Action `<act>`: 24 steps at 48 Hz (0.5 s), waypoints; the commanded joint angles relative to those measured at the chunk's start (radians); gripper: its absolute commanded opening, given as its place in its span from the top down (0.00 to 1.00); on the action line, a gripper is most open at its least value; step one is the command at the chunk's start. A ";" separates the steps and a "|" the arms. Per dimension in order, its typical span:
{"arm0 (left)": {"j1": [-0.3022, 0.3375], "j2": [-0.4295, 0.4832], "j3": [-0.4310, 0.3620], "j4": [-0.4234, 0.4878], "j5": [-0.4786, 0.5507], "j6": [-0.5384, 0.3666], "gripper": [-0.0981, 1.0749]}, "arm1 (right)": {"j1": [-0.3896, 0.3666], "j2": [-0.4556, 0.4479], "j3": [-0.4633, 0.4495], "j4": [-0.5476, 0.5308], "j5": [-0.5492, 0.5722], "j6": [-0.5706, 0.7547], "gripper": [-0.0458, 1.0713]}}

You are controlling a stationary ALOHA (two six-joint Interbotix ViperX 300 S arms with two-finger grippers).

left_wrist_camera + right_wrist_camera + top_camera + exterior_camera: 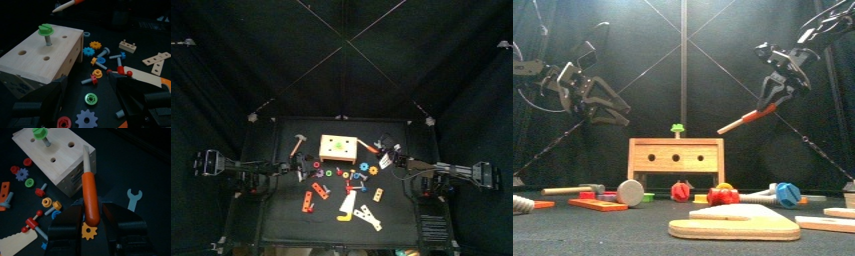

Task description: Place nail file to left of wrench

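Left end effector (596, 100) raised, released, wooden block (676, 160) mid-desk (593, 235) amid scattered bolts and gears, nail file (743, 121) aloft, grasped by right end effector (775, 95), blue wrench (134, 198) on open desk beyond.

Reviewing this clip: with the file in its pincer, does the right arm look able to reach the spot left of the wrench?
Probably yes. The right pincer holds the file aloft beside the wooden box, and the blue wrench lies on open table with a bare patch next to it; nothing stands between.
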 commanded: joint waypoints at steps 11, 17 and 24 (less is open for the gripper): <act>0.011 0.002 -0.015 -0.025 -0.006 0.005 0.08 | -0.005 -0.005 0.006 0.020 0.003 0.006 0.51; 0.017 0.002 -0.018 -0.023 -0.006 0.005 0.08 | -0.029 -0.005 0.023 0.049 0.031 0.008 0.51; 0.018 0.002 -0.015 -0.025 -0.005 0.005 0.08 | -0.057 -0.005 0.040 0.041 0.092 0.057 0.51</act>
